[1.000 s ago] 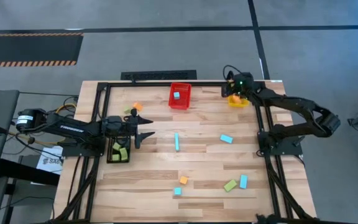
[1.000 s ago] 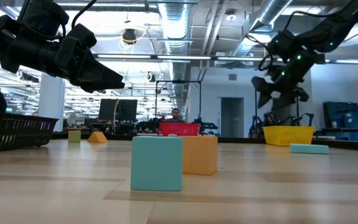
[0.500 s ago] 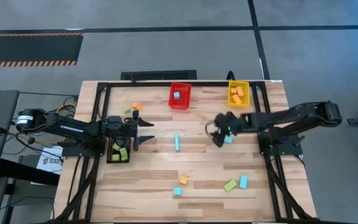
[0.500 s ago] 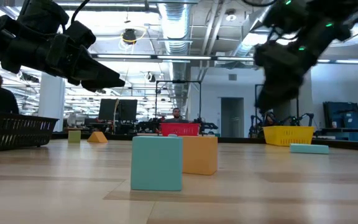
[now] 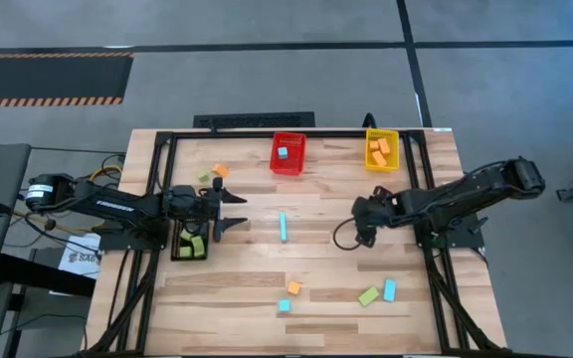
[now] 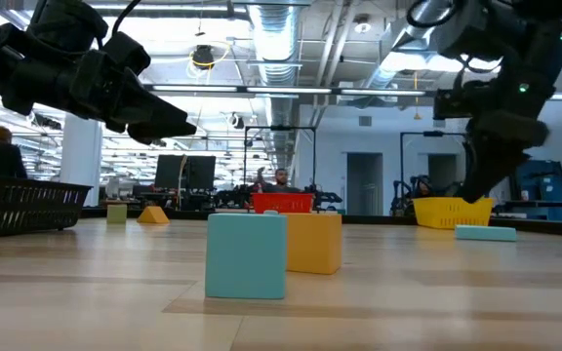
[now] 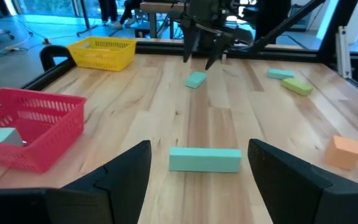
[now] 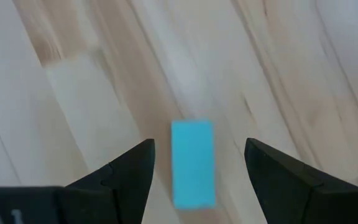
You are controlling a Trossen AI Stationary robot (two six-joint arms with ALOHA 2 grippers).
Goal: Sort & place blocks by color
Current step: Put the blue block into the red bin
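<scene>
Right pincer: the right pincer (image 5: 363, 221) hung over the counter (image 5: 316, 278) right of centre, fingers spread wide, directly above a light blue block (image 8: 192, 163) lying flat between the fingers without touching them.
Left pincer: the left pincer (image 5: 235, 211) hovered beside the black bin (image 5: 175, 245), fingers apart and empty, facing a light blue bar (image 5: 284, 226) near the middle.
Bins: the red bin (image 5: 288, 154) held one blue block; the yellow bin (image 5: 382, 149) held orange blocks.
Near edge: loose orange, blue and green blocks lay scattered.
</scene>
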